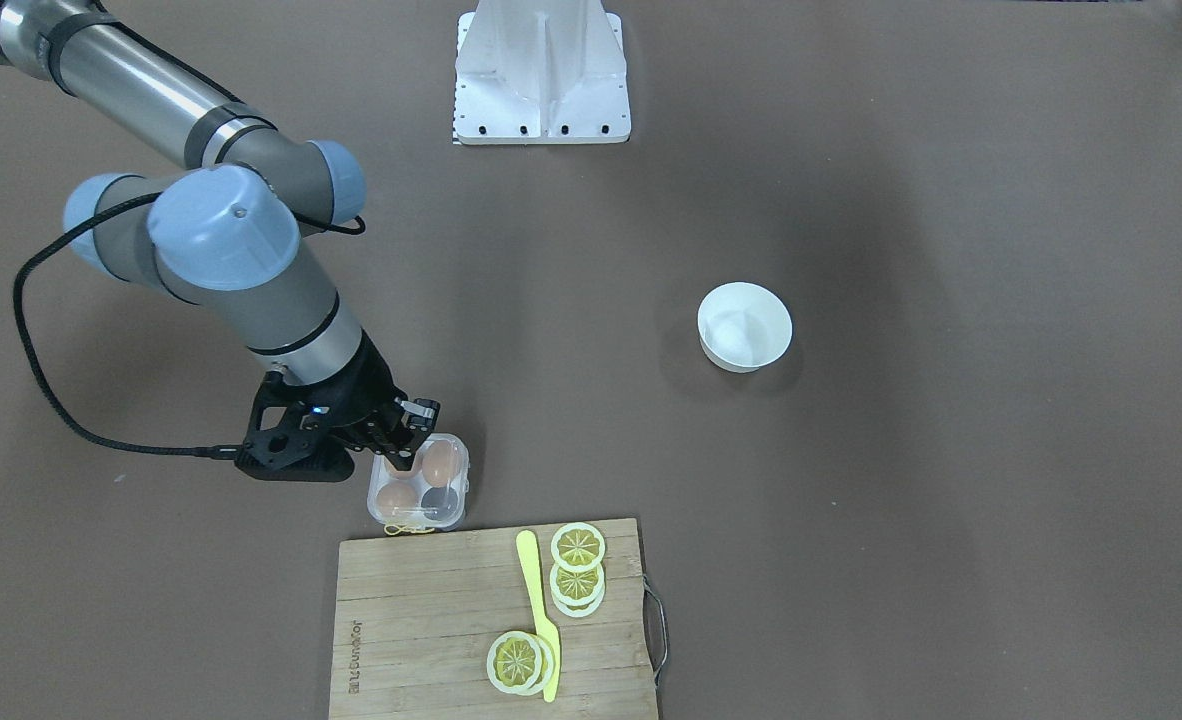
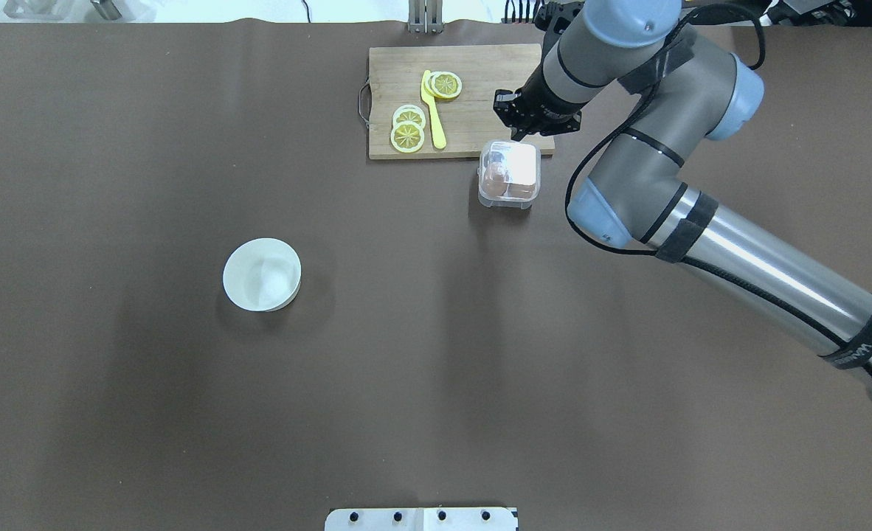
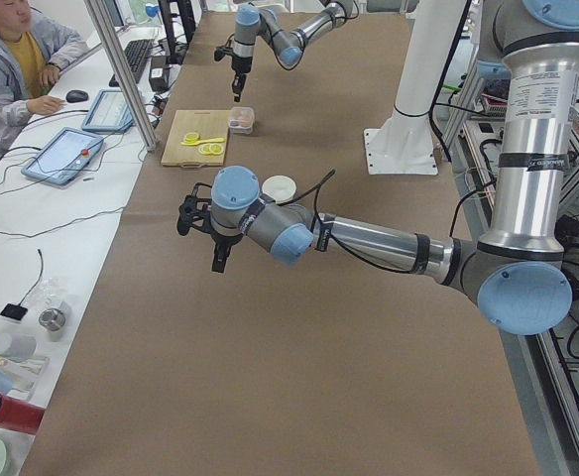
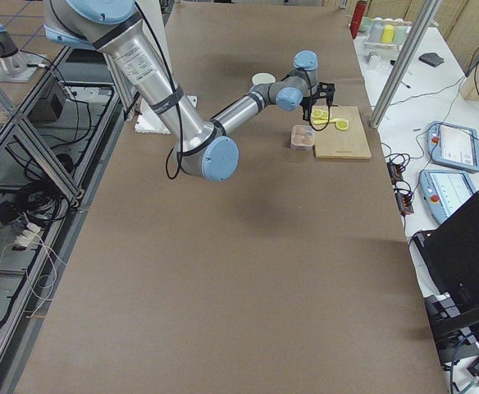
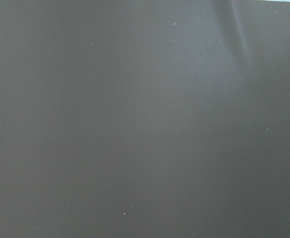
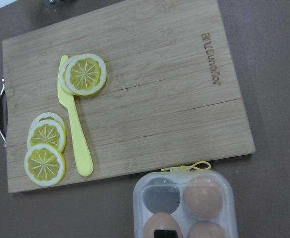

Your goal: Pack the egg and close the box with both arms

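The right hand (image 1: pixel 401 445) hangs fingers-down over the small square egg box with a white-grey tray and clear lid (image 6: pixel 136 208), at the box's edge nearest the robot. In the right wrist view one dark fingertip (image 6: pixel 165 233) shows at the bottom centre, above one of the eggs. The fingers seem drawn together with nothing between them.

The box sits on the brown tabletop (image 2: pixel 436 354) directly beneath this hand. The clear lid lies down over the tray. Its thin yellow clasp (image 6: pixel 192 167) sticks out on the side away from the hand, and I cannot tell whether it is fastened. Three cells each hold a smooth orange-brown egg (image 6: pixel 203 196), all alike in look, and the fourth cell shows dark.

Just past the box from the hand lies a rectangular bamboo cutting board (image 6: pixel 160 109), its near edge just beside the clasp. On the board are round yellow lemon slices (image 6: pixel 87 74) and a flat yellow plastic knife (image 6: pixel 78 144).

The left hand (image 3: pixel 217 256) hangs above bare tabletop, well apart from the box, and I cannot tell how its fingers stand. A round white bowl (image 2: pixel 227 274) stands near it, far from the right hand.
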Tool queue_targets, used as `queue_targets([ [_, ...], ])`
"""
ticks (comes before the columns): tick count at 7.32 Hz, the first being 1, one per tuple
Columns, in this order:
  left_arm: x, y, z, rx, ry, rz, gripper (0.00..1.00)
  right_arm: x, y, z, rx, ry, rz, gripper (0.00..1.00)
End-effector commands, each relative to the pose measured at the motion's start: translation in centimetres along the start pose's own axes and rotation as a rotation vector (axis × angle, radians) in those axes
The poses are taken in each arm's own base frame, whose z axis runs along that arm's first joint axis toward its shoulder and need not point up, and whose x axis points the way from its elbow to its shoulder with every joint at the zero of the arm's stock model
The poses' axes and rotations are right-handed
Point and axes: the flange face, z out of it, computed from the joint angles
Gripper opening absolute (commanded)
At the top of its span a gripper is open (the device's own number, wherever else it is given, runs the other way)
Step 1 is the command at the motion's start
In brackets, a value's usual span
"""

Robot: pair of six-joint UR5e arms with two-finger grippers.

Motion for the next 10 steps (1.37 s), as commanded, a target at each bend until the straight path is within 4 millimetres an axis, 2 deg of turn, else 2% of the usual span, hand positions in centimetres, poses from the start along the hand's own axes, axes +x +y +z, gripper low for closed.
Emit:
queue_targets([
  [1, -0.5, 0.0, 0.1, 0.002, -0.012, -0.006, 0.97, 13.0, -4.1, -6.8, -0.044, -0.023, -0.039, 0.0],
  [2, -0.9, 0.1, 0.4, -0.005, -0.02, 0.012, 0.97, 20.2, -6.1, -9.4, -0.055, -0.011, -0.078, 0.0],
  [3, -2.5, 1.0, -0.1, -0.011, -0.035, 0.018, 0.97, 27.0, -7.0, -11.5, -0.065, -0.002, -0.103, 0.28],
  [4, -4.1, 1.8, -0.4, -0.031, -0.052, 0.035, 0.97, 32.5, -6.7, -12.2, -0.062, 0.029, -0.118, 0.64],
  [5, -5.0, 2.0, -0.5, -0.056, -0.066, 0.053, 0.97, 38.4, -5.9, -12.7, -0.062, 0.069, -0.162, 0.8],
  [6, -6.1, 2.1, -1.7, -0.061, -0.081, 0.021, 0.97, 43.3, -5.0, -13.0, -0.079, 0.102, -0.189, 1.0],
  [7, -6.9, 3.3, -2.0, -0.068, -0.087, 0.003, 0.97, 47.1, -3.9, -13.4, -0.097, 0.136, -0.234, 1.0],
  [8, -8.4, 5.8, -1.5, -0.096, -0.095, -0.036, 0.97, 50.3, -2.9, -13.9, -0.099, 0.17, -0.265, 1.0],
  [9, -8.9, 6.7, -1.4, -0.109, -0.099, -0.052, 0.97, 51.6, -2.7, -14.3, -0.097, 0.203, -0.263, 1.0],
  [10, -10.5, 9.0, -0.6, -0.143, -0.108, -0.087, 0.97, 53.3, -2.0, -15.1, -0.106, 0.213, -0.255, 1.0],
])
